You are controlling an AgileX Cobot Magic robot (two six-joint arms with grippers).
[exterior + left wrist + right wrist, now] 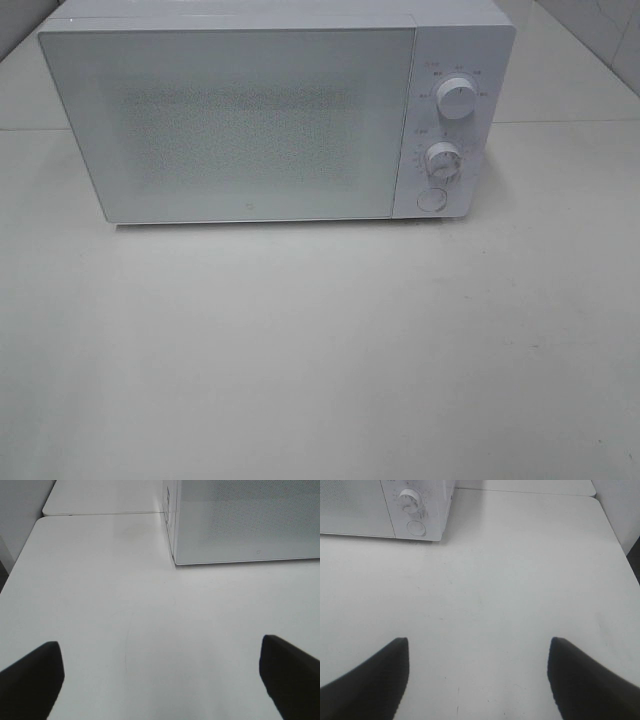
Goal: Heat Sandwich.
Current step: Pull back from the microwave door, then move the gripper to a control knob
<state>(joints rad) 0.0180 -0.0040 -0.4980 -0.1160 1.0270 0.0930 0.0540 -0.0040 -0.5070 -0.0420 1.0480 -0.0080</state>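
Observation:
A white microwave point(260, 120) stands at the back of the table with its door shut; two dials point(457, 100) and a round button point(431, 199) sit on its right panel. The sandwich is out of view. Neither arm shows in the exterior high view. In the left wrist view my left gripper point(160, 680) stands open over bare table, its dark fingertips point(32, 677) wide apart, with the microwave's left front corner point(175, 560) ahead. My right gripper point(477, 680) is open too, nothing between its fingers point(585, 680), facing the microwave's control panel point(415, 510).
The white table point(320, 350) stretches in front of the microwave. A seam to a second table point(100, 514) runs behind the left side. The table's right edge point(615, 535) drops off near a wall.

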